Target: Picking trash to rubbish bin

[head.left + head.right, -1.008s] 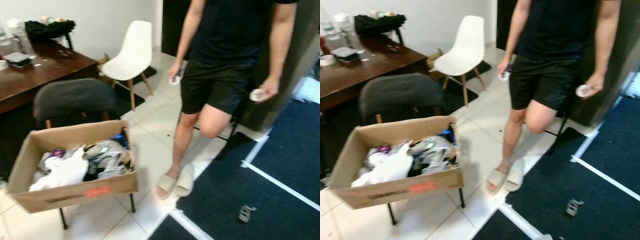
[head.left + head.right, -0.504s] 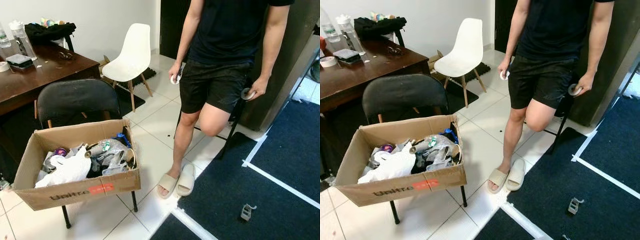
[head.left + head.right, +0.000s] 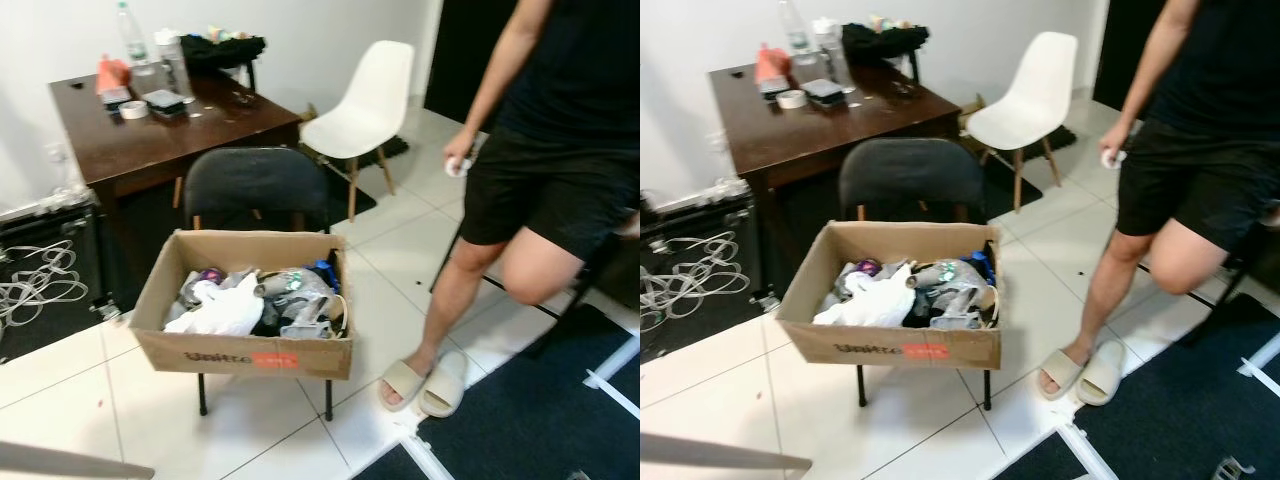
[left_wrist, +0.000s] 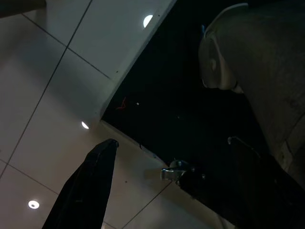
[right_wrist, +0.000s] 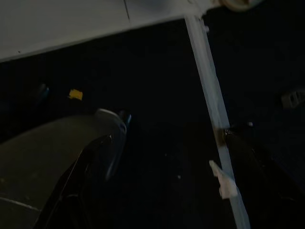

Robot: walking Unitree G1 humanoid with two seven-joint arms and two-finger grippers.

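A cardboard box [image 3: 250, 352] heaped with trash, a white plastic bag [image 3: 215, 315] on top, rests on the seat of a black chair [image 3: 255, 188] in the middle of the eye views. In the left wrist view my left gripper [image 4: 162, 191] hangs open over white tiles and dark carpet, nothing between its fingers. My right gripper [image 5: 169, 176] is open above dark carpet, empty. A small yellow scrap [image 5: 75, 94] and a white scrap [image 5: 224, 183] lie on the carpet near a white tape line [image 5: 212, 109].
A person [image 3: 545, 150] in black stands at the right on one sandalled foot, a small white thing in one hand [image 3: 458, 160]. A brown table [image 3: 170, 125] with bottles and a white chair [image 3: 360, 105] stand behind. Cables [image 3: 35, 275] lie at the left. Dark carpet [image 3: 1180, 430] is at the lower right.
The camera has swung left: the box now sits mid-picture, the whole table and the cables have come into view, and the person has shifted to the right edge.
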